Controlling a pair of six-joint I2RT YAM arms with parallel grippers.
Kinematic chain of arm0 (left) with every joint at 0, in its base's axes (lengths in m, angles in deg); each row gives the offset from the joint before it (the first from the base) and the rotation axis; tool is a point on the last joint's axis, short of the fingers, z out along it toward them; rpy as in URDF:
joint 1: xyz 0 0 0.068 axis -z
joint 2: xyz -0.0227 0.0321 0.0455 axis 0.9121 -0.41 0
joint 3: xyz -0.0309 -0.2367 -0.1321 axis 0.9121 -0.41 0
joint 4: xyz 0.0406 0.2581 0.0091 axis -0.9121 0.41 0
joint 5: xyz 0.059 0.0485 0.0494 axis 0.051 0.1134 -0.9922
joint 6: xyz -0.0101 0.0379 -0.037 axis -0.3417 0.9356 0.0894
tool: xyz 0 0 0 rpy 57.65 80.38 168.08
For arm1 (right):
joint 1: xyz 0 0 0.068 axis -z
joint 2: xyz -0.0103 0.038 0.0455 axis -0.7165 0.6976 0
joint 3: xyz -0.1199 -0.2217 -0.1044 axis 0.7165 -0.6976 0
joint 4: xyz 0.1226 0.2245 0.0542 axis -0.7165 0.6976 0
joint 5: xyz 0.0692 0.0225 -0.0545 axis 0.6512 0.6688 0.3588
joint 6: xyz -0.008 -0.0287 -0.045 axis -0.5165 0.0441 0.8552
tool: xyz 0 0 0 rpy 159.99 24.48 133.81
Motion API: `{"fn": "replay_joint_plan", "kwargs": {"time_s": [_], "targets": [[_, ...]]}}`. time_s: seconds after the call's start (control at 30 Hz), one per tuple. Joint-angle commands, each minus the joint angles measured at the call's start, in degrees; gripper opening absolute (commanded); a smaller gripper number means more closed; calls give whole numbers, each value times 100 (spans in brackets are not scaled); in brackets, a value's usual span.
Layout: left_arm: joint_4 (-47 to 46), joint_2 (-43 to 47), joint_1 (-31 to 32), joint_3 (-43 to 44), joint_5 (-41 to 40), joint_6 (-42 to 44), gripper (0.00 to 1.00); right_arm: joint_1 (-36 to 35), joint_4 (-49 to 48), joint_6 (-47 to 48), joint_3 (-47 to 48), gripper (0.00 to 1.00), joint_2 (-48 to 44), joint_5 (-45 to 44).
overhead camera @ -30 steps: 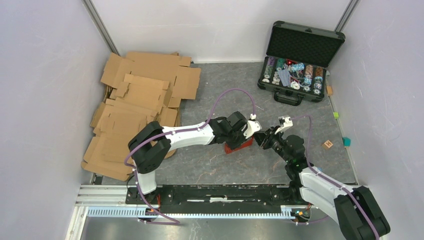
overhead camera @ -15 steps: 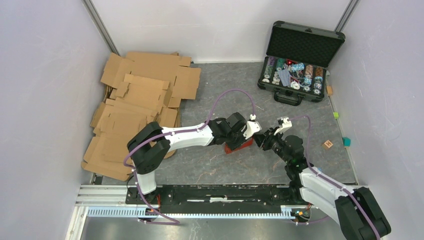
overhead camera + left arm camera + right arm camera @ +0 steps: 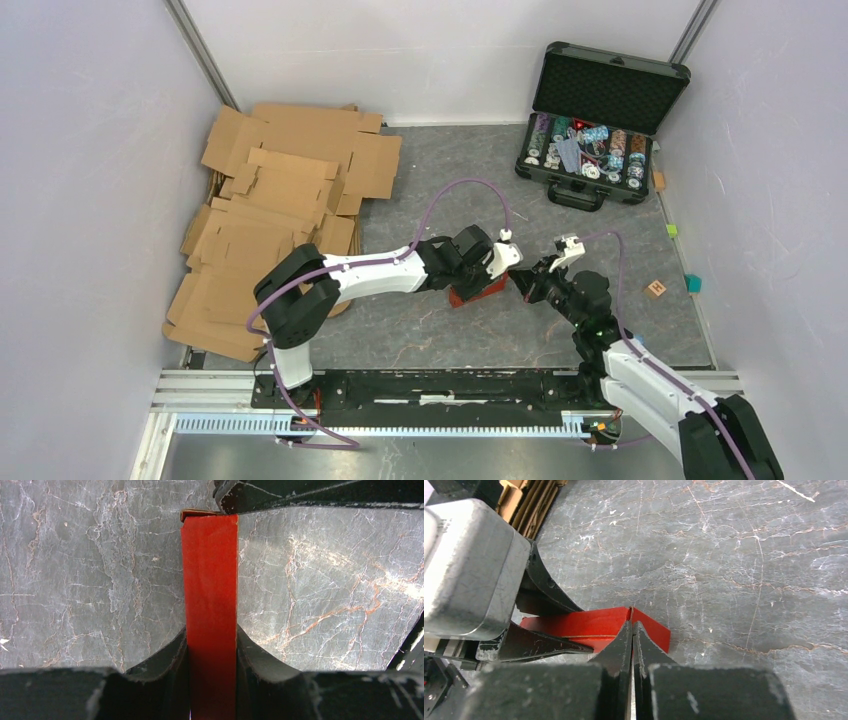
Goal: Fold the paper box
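Left wrist view: the left gripper (image 3: 211, 652) pinches a long, narrow part of the small, bright red paperboard box (image 3: 210, 570), which fills the gap between its two black fingers (image 3: 165, 655). The far end of this red strip reaches a black part of the other arm at the top of the frame.

Right wrist view shows the right gripper (image 3: 632, 630) with its two fingers pressed together, tips at a creased corner of the red paperboard box. Whether any paper is caught between them cannot be told.

From the top external camera, the box sits on the grey marbled tabletop (image 3: 440, 340) near the middle, between the two grippers, which face each other across it. Flat brown corrugated cardboard sheets (image 3: 280, 200) lie piled at the far left, well apart from the box. An open black case of poker chips (image 3: 598, 130) stands in the far right corner.
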Motion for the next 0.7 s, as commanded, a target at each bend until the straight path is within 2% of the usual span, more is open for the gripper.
{"fn": "replay_joint_plan", "kwargs": {"time_s": [0.0, 0.1, 0.23, 0.33, 0.53, 0.67], "targets": [[560, -107, 42, -249, 122, -76, 36, -18, -919, -382, -250, 0, 40, 686], [561, -77, 47, -266, 109, -72, 36, -17, -1218, -395, -357, 0, -69, 703], [561, -89, 47, -259, 96, -69, 36, -35, -121, 99, -41, 0, -613, -1], [561, -98, 48, -259, 114, -67, 36, -36, 35, 201, -7, 0, -905, -292], [561, -107, 48, -250, 111, -69, 36, -33, -647, -340, -72, 0, -437, 470], [561, -116, 43, -250, 113, -71, 36, -24, -1306, -641, -349, 0, 65, 616]]}}
